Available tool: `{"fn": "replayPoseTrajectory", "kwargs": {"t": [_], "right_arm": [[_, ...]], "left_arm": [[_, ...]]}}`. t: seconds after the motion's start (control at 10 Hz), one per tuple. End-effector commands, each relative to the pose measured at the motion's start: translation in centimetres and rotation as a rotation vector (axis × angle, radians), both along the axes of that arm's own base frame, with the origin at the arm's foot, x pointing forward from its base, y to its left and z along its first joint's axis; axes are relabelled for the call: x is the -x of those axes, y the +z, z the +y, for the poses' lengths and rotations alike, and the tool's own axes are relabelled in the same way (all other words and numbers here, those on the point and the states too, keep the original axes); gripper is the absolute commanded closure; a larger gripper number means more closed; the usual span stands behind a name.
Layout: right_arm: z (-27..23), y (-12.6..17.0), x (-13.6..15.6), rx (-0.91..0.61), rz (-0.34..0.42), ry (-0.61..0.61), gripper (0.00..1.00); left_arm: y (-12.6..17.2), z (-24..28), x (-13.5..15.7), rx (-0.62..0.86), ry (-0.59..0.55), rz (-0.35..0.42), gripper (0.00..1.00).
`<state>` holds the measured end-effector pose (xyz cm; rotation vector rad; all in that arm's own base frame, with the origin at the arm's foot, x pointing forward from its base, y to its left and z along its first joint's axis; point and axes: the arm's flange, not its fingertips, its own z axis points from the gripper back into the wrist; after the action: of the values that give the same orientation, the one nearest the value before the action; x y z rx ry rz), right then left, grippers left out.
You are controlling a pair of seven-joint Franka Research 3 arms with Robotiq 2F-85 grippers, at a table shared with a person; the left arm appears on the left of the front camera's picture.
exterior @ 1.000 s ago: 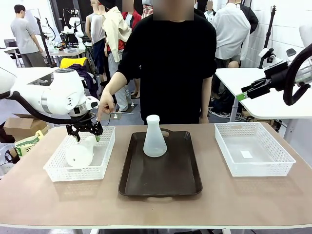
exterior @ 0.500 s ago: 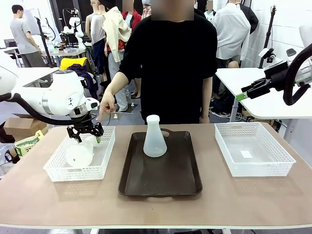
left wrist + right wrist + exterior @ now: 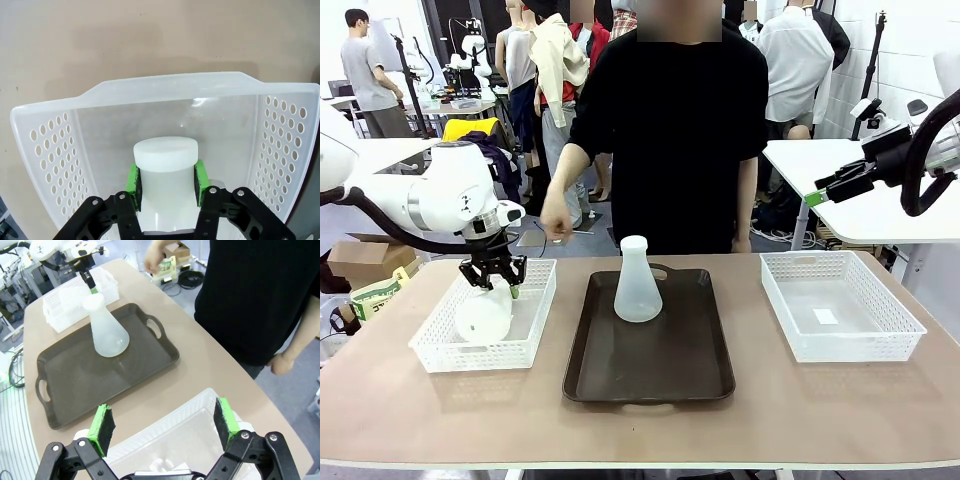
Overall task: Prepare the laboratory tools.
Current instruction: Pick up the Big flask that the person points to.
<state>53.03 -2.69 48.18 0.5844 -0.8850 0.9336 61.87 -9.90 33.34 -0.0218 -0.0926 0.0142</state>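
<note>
Left claw [image 3: 493,283] is clamping its green pads [image 3: 133,181] on the neck of a translucent white plastic conical flask [image 3: 485,313], which is lying tilted inside the left perforated white basket [image 3: 440,345], left of the dark brown tray [image 3: 650,375]. In the left wrist view the flask's flat round mouth is sitting between the pads, with the basket's smooth rim and hole-dotted walls around it. Second conical flask [image 3: 637,283], same matte translucent plastic with wide base and narrow neck, is standing upright on the tray's far half. Tray is glossy, with rounded corners and cut-out handles. Right of the tray a second mesh basket [image 3: 840,345] is sitting on the tan bench [image 3: 640,430]. Right claw [image 3: 165,427] is hanging wide open above that basket, gripping nothing. A person in a black top is standing behind the tray, one hand [image 3: 556,217] hovering near the left basket's far edge.
</note>
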Motion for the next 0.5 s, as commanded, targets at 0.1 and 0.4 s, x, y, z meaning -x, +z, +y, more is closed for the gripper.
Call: {"fn": "replayPoseTrajectory", "kwargs": {"t": [0.1, 0.4], "right_arm": [[-0.01, 0.06, 0.10, 0.012, 0.013, -0.007, 0.00], [-0.01, 0.06, 0.10, 0.012, 0.013, -0.007, 0.00]], "left_arm": [[0.28, -0.21, -0.34, -0.027, 0.010, 0.009, 1.00], [0.44, -0.42, -0.12, -0.004, -0.003, 0.016, 1.00]]}}
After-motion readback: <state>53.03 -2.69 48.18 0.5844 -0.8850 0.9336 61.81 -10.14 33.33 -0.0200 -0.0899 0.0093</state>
